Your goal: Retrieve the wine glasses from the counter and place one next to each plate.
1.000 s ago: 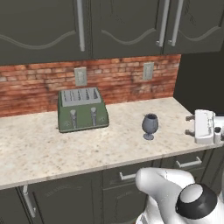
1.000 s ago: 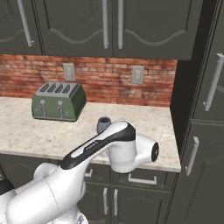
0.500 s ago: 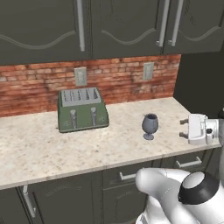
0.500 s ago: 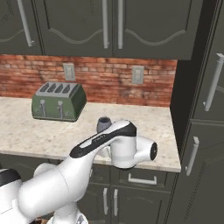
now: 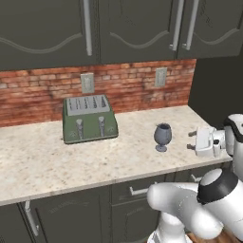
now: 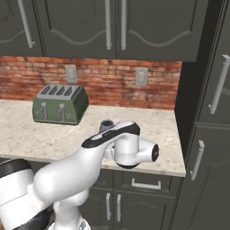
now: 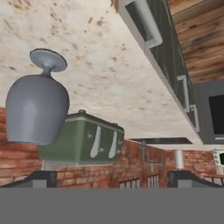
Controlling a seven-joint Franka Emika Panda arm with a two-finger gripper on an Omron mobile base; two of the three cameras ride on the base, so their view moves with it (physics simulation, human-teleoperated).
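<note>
A squat grey-blue wine glass stands upright on the beige speckled counter, right of its middle. My gripper hovers just above the counter to the glass's right, lying level with its fingers pointing at the glass, open, a short gap away. In the hand view the picture is rolled upside down. There the wine glass sits at the left, in line with the left fingertip, and nothing is between the tips of the gripper. From the right base, my arm hides all but the rim of the wine glass. The plates are out of view.
A green toaster stands at the back left against the brick wall, which carries two outlets. Dark upper cabinets hang overhead. A tall dark cabinet closes off the counter's right end. Drawers with silver handles sit below the counter edge.
My open hand has slid left along the counter's right end, closer to the wine glass. The glass and toaster have stayed put.
</note>
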